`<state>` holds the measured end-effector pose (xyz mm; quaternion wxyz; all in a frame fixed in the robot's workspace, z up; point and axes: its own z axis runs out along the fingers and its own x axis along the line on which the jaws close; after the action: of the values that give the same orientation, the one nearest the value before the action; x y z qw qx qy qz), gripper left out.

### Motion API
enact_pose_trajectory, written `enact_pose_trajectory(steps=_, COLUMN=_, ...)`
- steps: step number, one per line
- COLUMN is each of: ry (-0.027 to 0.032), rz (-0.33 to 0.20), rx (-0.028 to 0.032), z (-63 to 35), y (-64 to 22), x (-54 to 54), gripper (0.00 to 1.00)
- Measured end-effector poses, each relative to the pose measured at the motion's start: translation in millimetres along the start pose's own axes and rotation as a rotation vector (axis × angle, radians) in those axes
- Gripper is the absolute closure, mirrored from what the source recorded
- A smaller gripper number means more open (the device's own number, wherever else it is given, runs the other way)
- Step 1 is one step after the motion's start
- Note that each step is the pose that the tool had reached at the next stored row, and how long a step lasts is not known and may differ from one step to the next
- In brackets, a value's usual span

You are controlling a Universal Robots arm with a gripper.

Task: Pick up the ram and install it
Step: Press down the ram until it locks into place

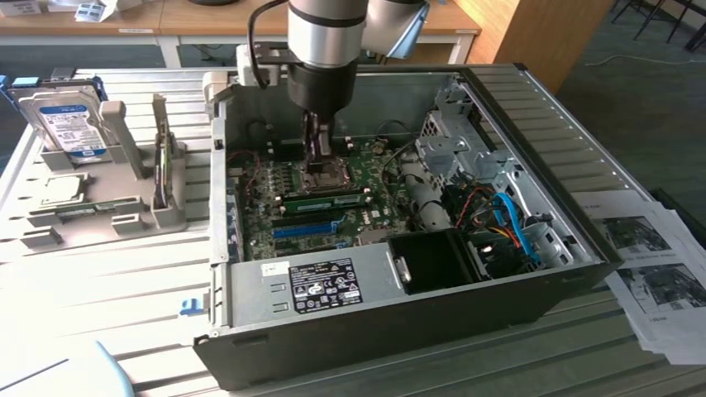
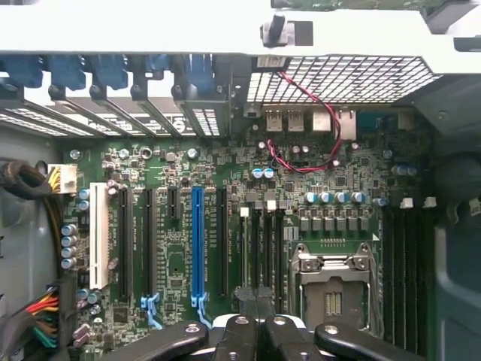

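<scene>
Your gripper (image 1: 320,155) is closed, empty, low over the motherboard (image 1: 331,207); ram (image 1: 326,198) sits seated in its slot.

A pale slatted counter (image 1: 99,273) fills the foreground under soft, even light. Beyond its far edge stands a light wooden desk (image 1: 198,21) on white legs. A tall wooden panel (image 1: 530,33) rises near the far corner toward the exterior view's right, with grey-green carpet (image 1: 640,99) spreading around it.
</scene>
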<state>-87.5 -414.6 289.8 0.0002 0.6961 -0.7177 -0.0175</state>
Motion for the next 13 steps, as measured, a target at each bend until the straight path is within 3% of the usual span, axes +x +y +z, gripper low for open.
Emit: enact_pose_trajectory(steps=13, ry=-0.0001, rz=0.0, rx=0.0, z=-19.2, y=-0.3, x=-0.5, gripper=0.91)
